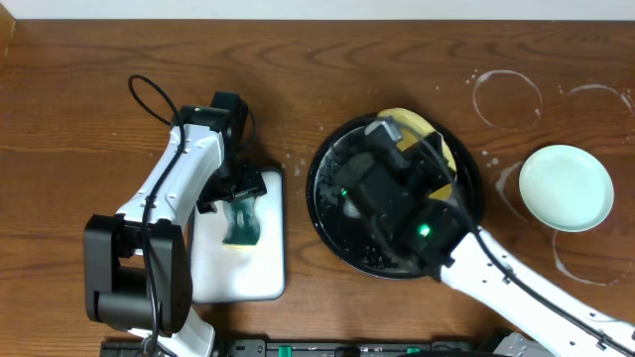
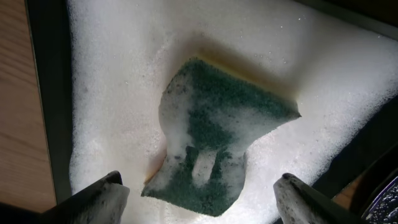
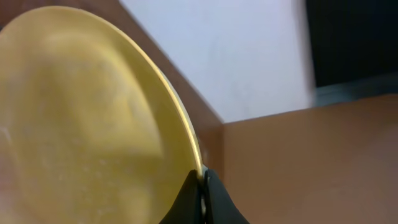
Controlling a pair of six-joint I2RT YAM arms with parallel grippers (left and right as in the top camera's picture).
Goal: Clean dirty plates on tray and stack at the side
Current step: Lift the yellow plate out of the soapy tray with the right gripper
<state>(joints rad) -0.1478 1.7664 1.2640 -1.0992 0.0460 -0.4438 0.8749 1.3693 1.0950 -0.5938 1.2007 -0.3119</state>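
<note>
My right gripper (image 3: 202,178) is shut on the rim of the yellow plate (image 3: 81,124) and holds it tilted on edge. From overhead, that plate (image 1: 422,129) shows above the far part of the round black tray (image 1: 322,213), mostly hidden by the right gripper (image 1: 390,134) and arm. One pale mint-green plate (image 1: 566,186) lies flat on the wooden tabletop at the right. My left gripper (image 2: 200,178) is open, its fingers (image 2: 99,199) straddling the far end of a foamy green sponge (image 2: 211,149) without touching it.
The sponge (image 1: 241,220) lies in a black rectangular tray (image 1: 238,273) full of soap foam, left of the round tray. Whitish dried water rings (image 1: 506,97) mark the wood at the back right, near the mint-green plate.
</note>
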